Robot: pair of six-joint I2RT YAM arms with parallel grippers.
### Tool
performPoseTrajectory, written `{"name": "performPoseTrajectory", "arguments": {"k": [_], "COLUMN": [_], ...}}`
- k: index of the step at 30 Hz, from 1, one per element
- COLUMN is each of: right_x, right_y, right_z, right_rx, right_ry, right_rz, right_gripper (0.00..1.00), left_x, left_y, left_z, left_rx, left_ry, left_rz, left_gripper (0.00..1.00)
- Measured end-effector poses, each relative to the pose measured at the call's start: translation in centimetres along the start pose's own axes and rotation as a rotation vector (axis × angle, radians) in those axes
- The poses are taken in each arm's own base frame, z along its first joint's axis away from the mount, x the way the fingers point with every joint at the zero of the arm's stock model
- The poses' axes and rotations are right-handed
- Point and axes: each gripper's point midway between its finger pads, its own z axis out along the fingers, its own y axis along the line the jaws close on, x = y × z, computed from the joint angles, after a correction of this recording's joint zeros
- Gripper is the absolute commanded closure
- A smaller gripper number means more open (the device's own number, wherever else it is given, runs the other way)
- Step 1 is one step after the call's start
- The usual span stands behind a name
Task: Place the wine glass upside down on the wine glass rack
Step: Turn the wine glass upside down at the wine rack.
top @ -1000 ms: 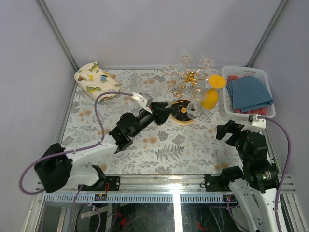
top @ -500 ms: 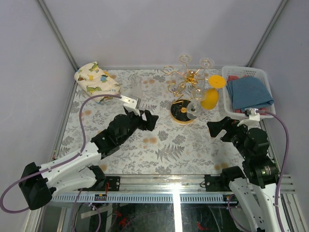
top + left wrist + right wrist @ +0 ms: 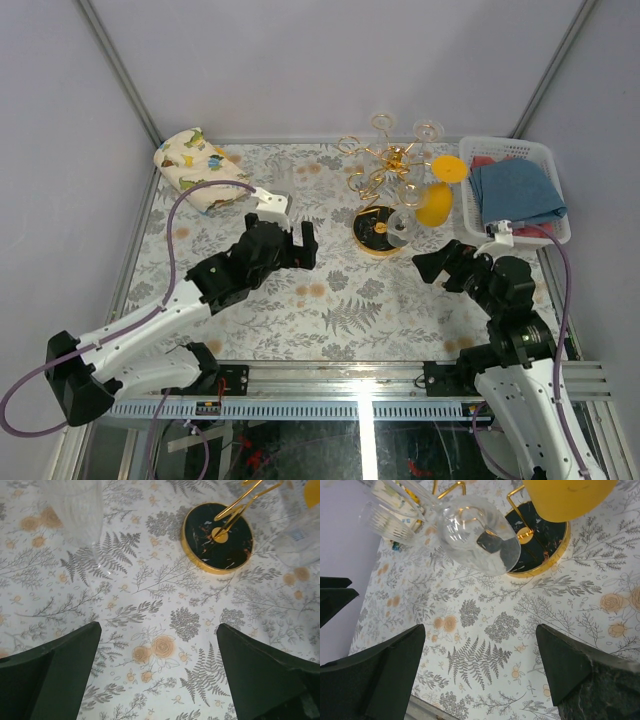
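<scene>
Wine glass [image 3: 480, 535] upside down on gold wine glass rack [image 3: 218, 542]

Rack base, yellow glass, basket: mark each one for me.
Rack base [image 3: 200, 537]: left wrist view, black top face beside the pole.
Yellow glass [image 3: 434, 208]: top view, on its bowl.
Basket [image 3: 505, 146]: top view, far rim.

Crown of the wine glass rack [image 3: 210, 545] and most of the yellow glass [image 3: 565, 497] beyond the wrist views' top edges.
</scene>
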Motion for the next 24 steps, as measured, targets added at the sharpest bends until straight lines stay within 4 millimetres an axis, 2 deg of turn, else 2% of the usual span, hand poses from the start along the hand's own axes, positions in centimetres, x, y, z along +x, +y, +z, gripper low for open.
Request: {"name": "performPoseTrajectory", "arguments": {"k": [8, 12, 16, 20, 24], "right_x": [1.9, 1.8, 2.1, 3.4, 3.7], "right_y": [-1.8, -1.0, -0.2, -0.4, -1.0], "right_z": [1.9, 2.0, 2.4, 2.8, 2.8], "right_rx": [0.077, 0.044, -0.028, -0.036, -0.003], "right_ry": [0.115, 0.115, 0.095, 0.134, 0.136], "right_rz": [0.032, 0.075, 0.102, 0.132, 0.127], "right_gripper": [0.01, 0.01, 0.01, 0.0, 0.01], "left_x": [1.5, 1.3, 0.6, -0.7, -2.2], "left_y": [1.6, 2.5, 5.3, 9.0, 11.7], "left_z": [-0.2, -0.4, -0.3, -1.0, -2.2], "left_rx": [-0.12, -0.152, -0.231, -0.298, -0.357], "left_ry": [0.113, 0.118, 0.118, 0.096, 0.043], "left_rz": [-0.019, -0.023, -0.072, -0.159, -0.217], "left_gripper": [0.0, 0.0, 0.0, 0.0, 0.0]}}
